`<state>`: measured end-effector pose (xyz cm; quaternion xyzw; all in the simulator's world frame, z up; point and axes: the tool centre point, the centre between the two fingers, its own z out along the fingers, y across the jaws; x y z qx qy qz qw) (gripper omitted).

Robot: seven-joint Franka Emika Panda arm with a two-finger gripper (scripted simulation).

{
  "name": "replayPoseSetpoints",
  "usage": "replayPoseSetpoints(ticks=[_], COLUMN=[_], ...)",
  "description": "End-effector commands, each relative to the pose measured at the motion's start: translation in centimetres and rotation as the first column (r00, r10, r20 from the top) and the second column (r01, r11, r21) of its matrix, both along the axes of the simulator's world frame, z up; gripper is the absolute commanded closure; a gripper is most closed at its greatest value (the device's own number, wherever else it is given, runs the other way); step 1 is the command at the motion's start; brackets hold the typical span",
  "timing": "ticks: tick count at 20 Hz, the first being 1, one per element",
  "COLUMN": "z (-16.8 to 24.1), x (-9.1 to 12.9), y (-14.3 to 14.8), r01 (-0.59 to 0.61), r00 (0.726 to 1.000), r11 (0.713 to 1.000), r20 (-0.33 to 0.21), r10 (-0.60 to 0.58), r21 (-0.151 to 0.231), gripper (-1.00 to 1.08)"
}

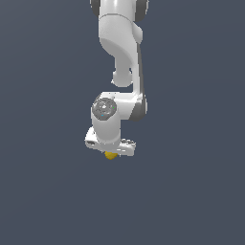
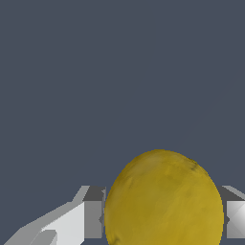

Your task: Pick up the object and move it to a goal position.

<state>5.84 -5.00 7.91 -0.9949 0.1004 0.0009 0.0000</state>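
The fingers (image 2: 93, 217) sit against both sides of the yellow object (image 2: 163, 201), apparently clamped on it. In the exterior view only the bottom of the object (image 1: 111, 155) peeks out under the white hand of the arm (image 1: 117, 103), against a plain dark grey bench (image 1: 191, 191). No goal marker is visible. To carry it well, the grip should likely stay firm and centred on the round body, and travel should be smooth so it does not roll out.

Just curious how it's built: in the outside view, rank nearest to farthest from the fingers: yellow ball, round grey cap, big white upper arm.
1. small yellow ball, between the fingers
2. round grey cap, just above
3. big white upper arm, topmost
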Motion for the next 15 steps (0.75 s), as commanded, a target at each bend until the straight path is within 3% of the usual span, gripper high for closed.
replayPoseSetpoints(ticks=[1, 8, 15], z=[1.3, 4.2, 5.1], x=[-0.5, -1.6, -1.8], y=[-2.7, -8.7, -10.7], r01=[0.000, 0.000, 0.000], r00=[1.000, 1.000, 1.000], r11=[1.000, 1.000, 1.000], r20=[0.001, 0.001, 0.002], r10=[0.000, 0.000, 0.000], r21=[0.000, 0.000, 0.000], gripper=[1.08, 1.08, 1.08])
